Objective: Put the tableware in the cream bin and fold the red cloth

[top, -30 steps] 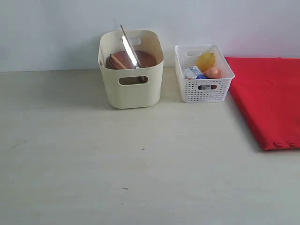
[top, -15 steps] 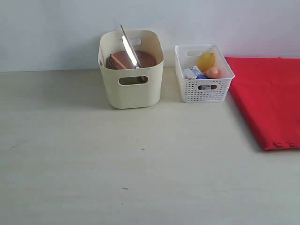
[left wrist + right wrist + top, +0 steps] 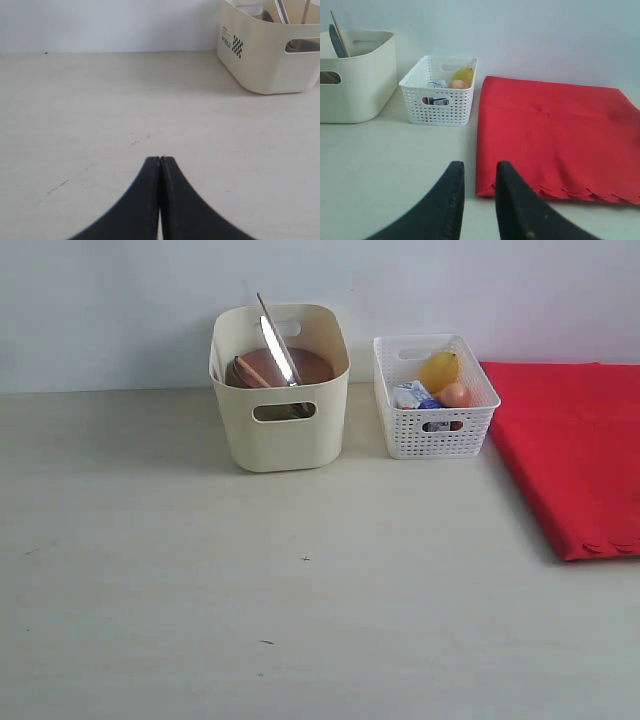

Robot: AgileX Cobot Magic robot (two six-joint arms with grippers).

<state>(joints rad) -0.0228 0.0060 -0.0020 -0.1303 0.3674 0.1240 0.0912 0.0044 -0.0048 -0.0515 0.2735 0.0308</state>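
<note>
The cream bin (image 3: 280, 390) stands at the back of the table and holds the round brown plate (image 3: 283, 367), a silver knife (image 3: 277, 342) leaning upright, and a wooden handle (image 3: 248, 372). The bin (image 3: 270, 50) also shows in the left wrist view, far from my left gripper (image 3: 160, 159), which is shut on nothing above bare table. The red cloth (image 3: 575, 455) lies flat at the right, scalloped edge toward the front. My right gripper (image 3: 480, 165) is part open, high above the table and short of the cloth (image 3: 555, 135). Neither arm shows in the exterior view.
A white lattice basket (image 3: 437, 420) with a lemon (image 3: 438, 370), an egg (image 3: 455, 394) and a small carton stands between bin and cloth. A pale wall runs behind the table. The basket (image 3: 440, 100) also appears in the right wrist view.
</note>
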